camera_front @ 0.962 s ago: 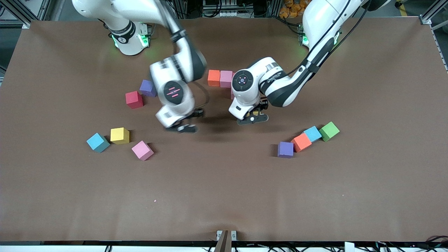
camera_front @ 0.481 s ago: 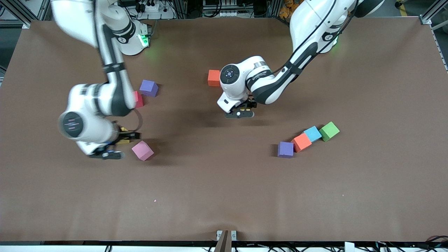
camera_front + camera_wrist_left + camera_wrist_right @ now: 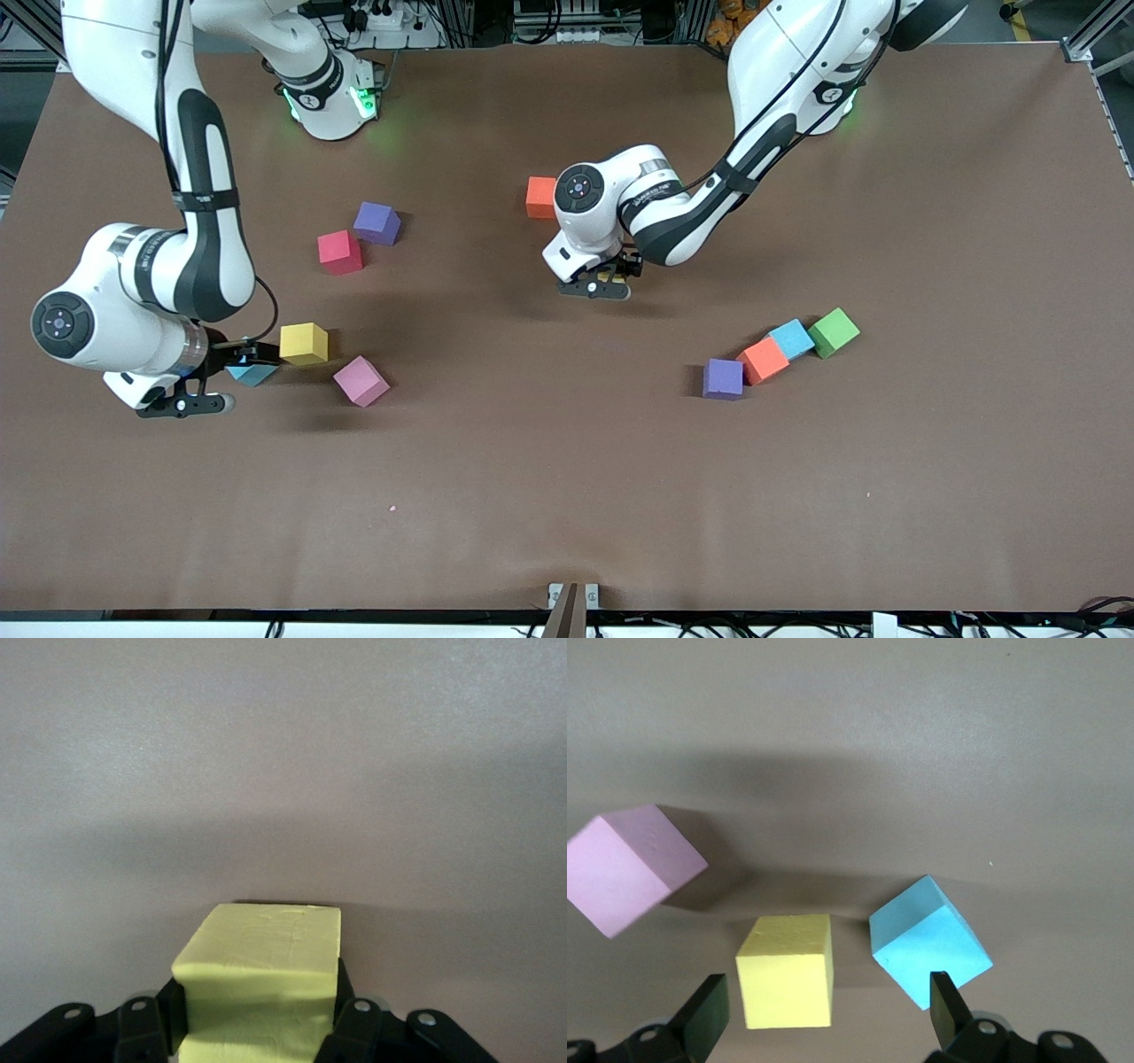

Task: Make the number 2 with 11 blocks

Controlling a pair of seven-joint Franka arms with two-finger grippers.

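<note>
— Since a second ago the right gripper (image 3: 232,365) swung toward the right arm's end of the table (image 3: 567,496); fingers spread wide over a light blue block (image 3: 928,942), beside a yellow block (image 3: 786,969) and pink block (image 3: 361,381).

— And the left gripper (image 3: 609,282)?

— Mid-table, clenched on another yellow cube (image 3: 261,979), near the orange block (image 3: 539,197).

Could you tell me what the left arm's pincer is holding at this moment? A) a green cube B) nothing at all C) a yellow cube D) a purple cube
C: in the left wrist view a yellow cube sits clamped between the fingers of the left pincer, which hangs over the middle of the table, while the green cube lies untouched on the table toward the left arm's end.
</note>
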